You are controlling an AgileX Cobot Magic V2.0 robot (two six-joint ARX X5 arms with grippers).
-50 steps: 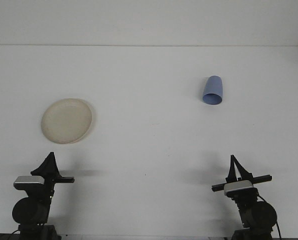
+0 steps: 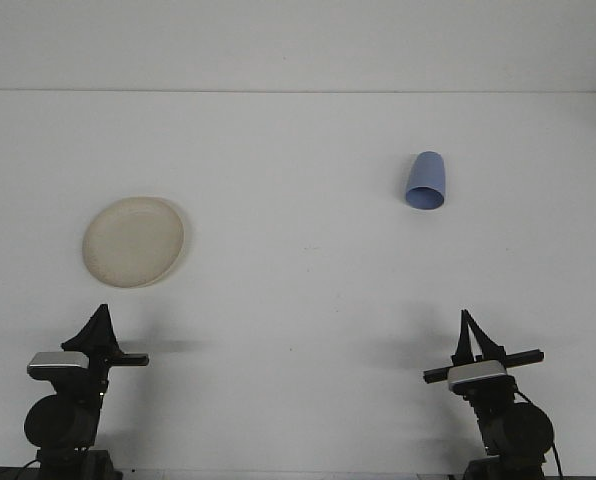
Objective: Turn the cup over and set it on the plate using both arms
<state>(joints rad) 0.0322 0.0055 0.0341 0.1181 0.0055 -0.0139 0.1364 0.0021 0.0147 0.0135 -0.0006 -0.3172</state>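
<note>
Robot test bench in a lab setting.
A bare white table (image 2: 298,300) meets a plain white wall (image 2: 298,40) (no household furnishings), with two arms mounted at its near edge.

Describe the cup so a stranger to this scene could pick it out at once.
On the white table, look to the far right half, ahead of the right gripper. There lies the cup, on its side, its rounded base pointing away from the arms. It is the only blue thing; the plate at the left is cream and flat.

white table (image 2: 298,300) | cream plate (image 2: 134,241) left | blue cup (image 2: 425,181) lying right
</note>
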